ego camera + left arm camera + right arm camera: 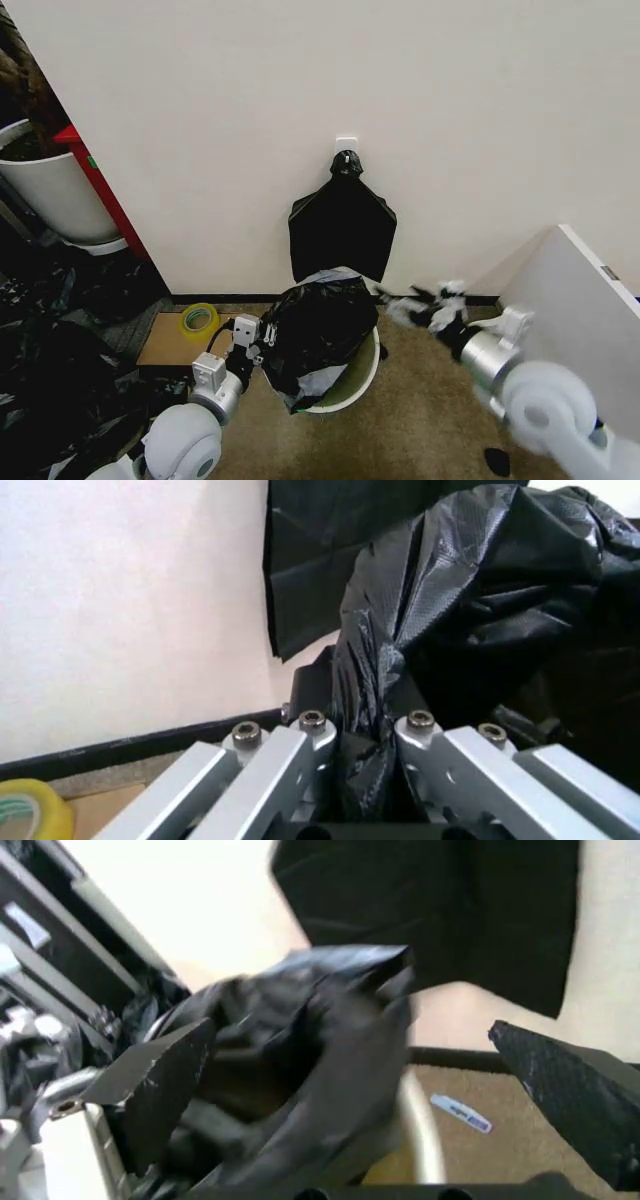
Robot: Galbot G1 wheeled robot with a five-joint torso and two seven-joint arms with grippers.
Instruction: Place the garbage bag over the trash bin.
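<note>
Bulging, wrinkly glossy garbage bag (318, 328) sits clamped by left pincer (252, 345); right pincer (425, 303) spread apart.

The garbage bag (318, 330) is thin black plastic, shiny and full of wrinkles, and up close it shows a fine bumpy grain. The trash bin (362, 385) is smooth whitish plastic. The left gripper (366, 769) has dull silver metal bars with shiny round bolts. The right gripper (370, 1065) has black fingers (580, 1091) that look rough and matt. The flat black bundle (343, 228) on the wall looks smooth. The tape roll (199, 318) is glossy yellow. The floor (420, 420) is rough brown carpet.
</note>
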